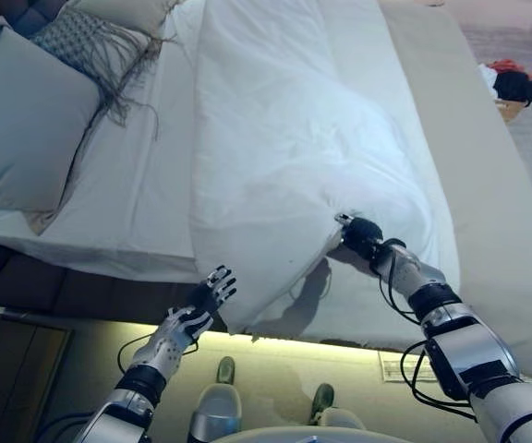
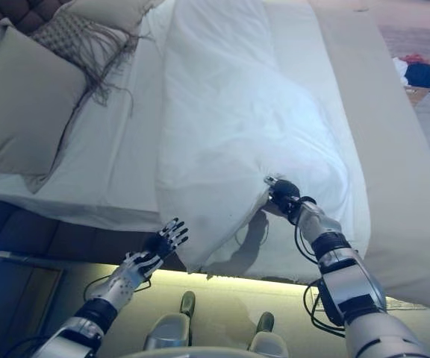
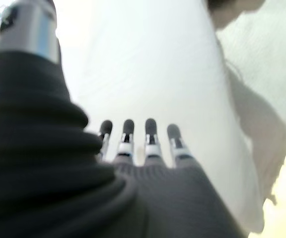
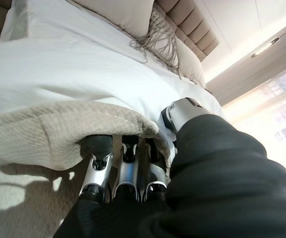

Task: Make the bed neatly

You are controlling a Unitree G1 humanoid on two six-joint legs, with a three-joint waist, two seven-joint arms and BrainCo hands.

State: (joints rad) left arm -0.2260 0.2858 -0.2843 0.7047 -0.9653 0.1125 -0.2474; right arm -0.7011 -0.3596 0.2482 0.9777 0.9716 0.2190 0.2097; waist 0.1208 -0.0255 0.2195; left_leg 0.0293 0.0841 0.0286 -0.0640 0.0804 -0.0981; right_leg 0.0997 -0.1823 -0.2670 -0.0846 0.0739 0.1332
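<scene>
A white duvet [image 1: 275, 138] lies bunched and folded along the middle of the bed, with one corner hanging over the near edge. My right hand [image 1: 360, 236] is shut on a fold of the duvet's edge. In the right wrist view its fingers [image 4: 125, 173] curl under the cloth's edge [image 4: 83, 124]. My left hand [image 1: 203, 303] is open with straight fingers, just left of the hanging corner at the bed's near edge. In the left wrist view its fingers [image 3: 150, 139] point at the white cloth and hold nothing.
A large pillow [image 1: 26, 120] and a fringed cushion [image 1: 86, 41] lie at the head of the bed on the left. A beige cover [image 1: 497, 212] runs along the right. A red and dark object [image 1: 508, 85] lies on the floor beyond it. A lit strip [image 1: 275, 349] glows under the bed's near edge.
</scene>
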